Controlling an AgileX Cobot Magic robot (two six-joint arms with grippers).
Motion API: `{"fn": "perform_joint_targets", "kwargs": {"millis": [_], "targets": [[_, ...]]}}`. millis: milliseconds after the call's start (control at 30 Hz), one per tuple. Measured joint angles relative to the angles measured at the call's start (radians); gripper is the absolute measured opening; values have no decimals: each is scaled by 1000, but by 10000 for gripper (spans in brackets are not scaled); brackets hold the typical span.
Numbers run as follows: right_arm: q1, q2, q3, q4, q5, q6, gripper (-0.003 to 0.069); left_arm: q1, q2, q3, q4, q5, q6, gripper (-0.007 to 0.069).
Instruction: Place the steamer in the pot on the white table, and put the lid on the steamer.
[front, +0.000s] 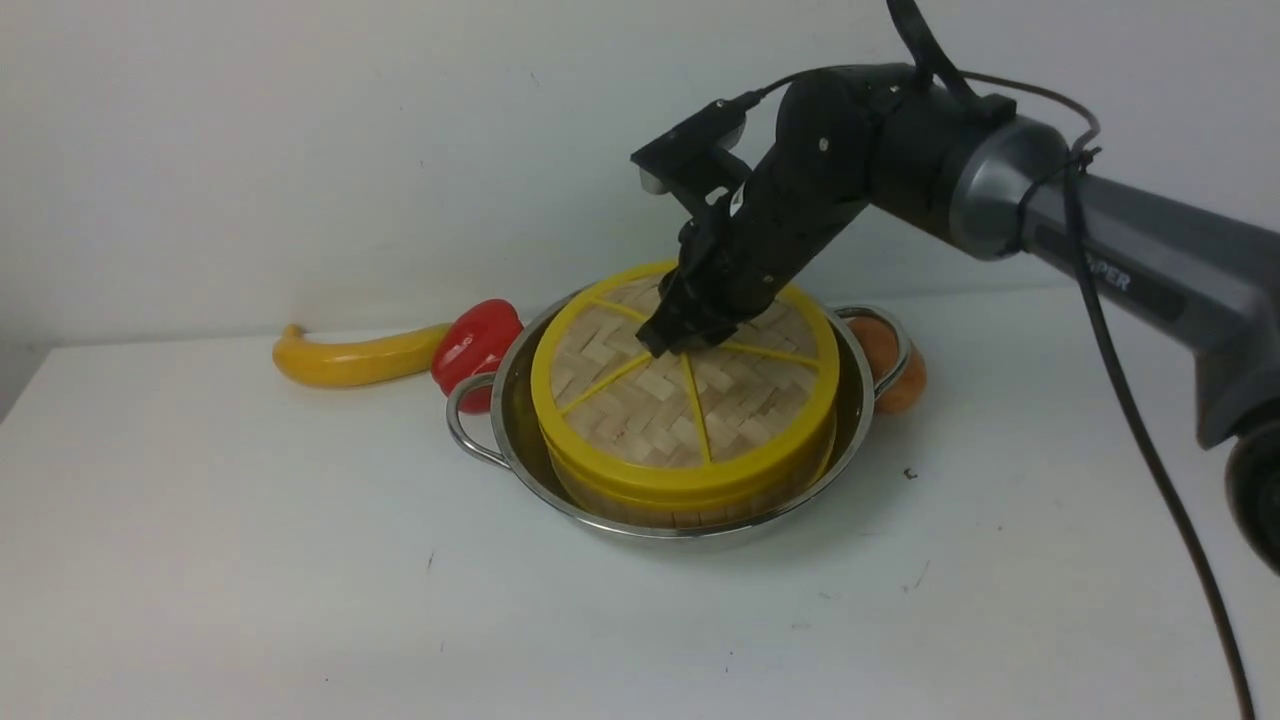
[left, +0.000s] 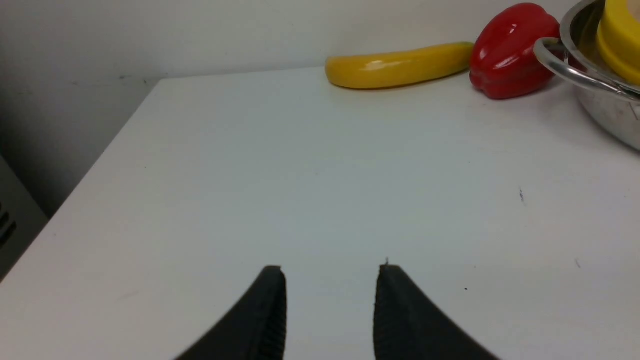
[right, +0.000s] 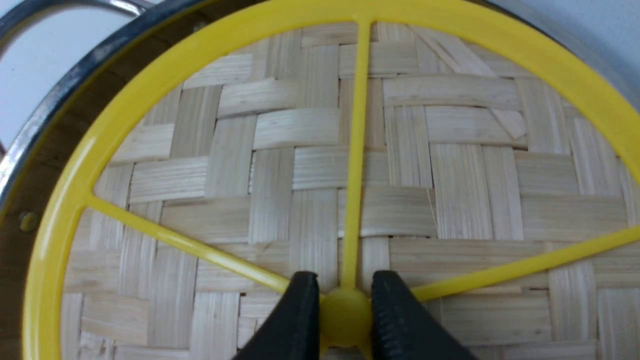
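Observation:
The shiny steel pot (front: 500, 415) stands on the white table (front: 250, 560). The steamer (front: 690, 505) sits inside it, only its bamboo side wall showing. The woven lid (front: 640, 400) with yellow rim and spokes lies on top of the steamer. My right gripper (front: 672, 338) is over the lid's middle, shut on its yellow centre knob (right: 345, 315), with the fingers (right: 300, 310) on both sides of the knob. The lid (right: 300, 165) fills the right wrist view. My left gripper (left: 331, 272) is open and empty above bare table; the left arm does not show in the front view.
A yellow banana-like toy (front: 350, 355) and a red pepper (front: 475, 340) lie to the left behind the pot, the pepper by its left handle (front: 465, 420). An orange object (front: 890, 370) sits behind the right handle. A wall runs along the table's back edge.

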Motion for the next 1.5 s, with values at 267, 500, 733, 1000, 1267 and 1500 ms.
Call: {"fn": "perform_joint_targets", "kwargs": {"millis": [267,500,733,1000,1267,1500], "targets": [[0,10,-6,4,-1,-11,149,0,0,0,0,0,0,242],[0,-3,-6,-32,-20,-11,391,0,0,0,0,0,0,242],[0,-49,-6,-47,-57,1,568,0,0,0,0,0,0,242],[0,-114,-6,-48,-56,-5,482,0,0,0,0,0,0,242],[0,-298,-6,-54,-24,-5,71,0,0,0,0,0,1,242],[0,-471,-6,-35,46,4,-6,0,0,0,0,0,1,242]]}}
